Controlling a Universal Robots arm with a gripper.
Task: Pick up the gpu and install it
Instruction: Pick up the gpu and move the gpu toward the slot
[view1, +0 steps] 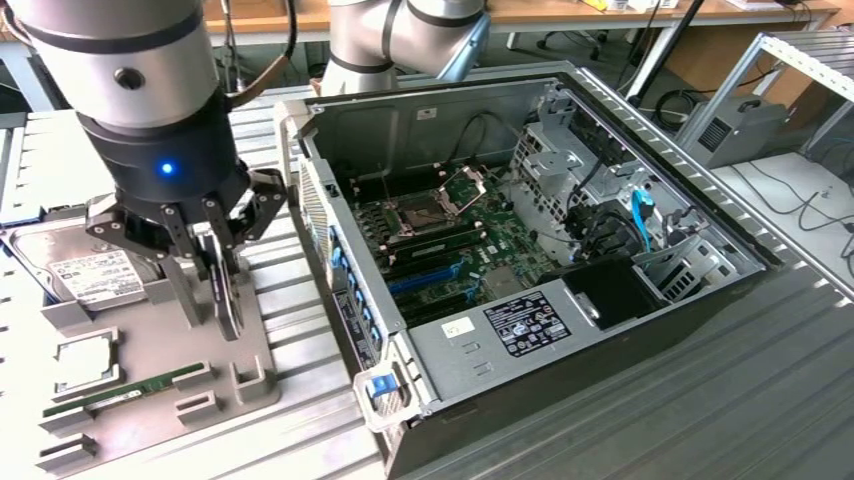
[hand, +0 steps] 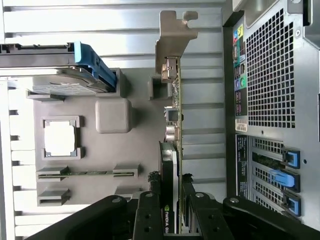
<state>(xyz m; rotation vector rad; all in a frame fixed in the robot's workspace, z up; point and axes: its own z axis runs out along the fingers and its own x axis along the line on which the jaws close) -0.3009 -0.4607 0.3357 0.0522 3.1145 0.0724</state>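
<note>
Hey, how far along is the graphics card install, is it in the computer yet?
Not yet. Done: the claw is shut on the gpu. In hand: the card stands on edge over the grey holder tray, beside the open case; whether it is lifted clear, I cannot tell. Left: seating it; the blue slots on the board are bare.

gpu (view1: 230, 312): mostly in view between the fingers of the gripper (view1: 214, 300); its metal bracket and board edge show.
gpu's lower edge: touching the tray (view1: 274, 350) or clear of it, cannot tell.
hard drive (view1: 80, 272): its side toward the exterior view's right is behind the gripper; label print unreadable.
arm (view1: 127, 80): cut off by the upper edge of the exterior view.
computer case (view1: 601, 340): near corner cut off; sticker (view1: 534, 322) print unreadable.
</note>
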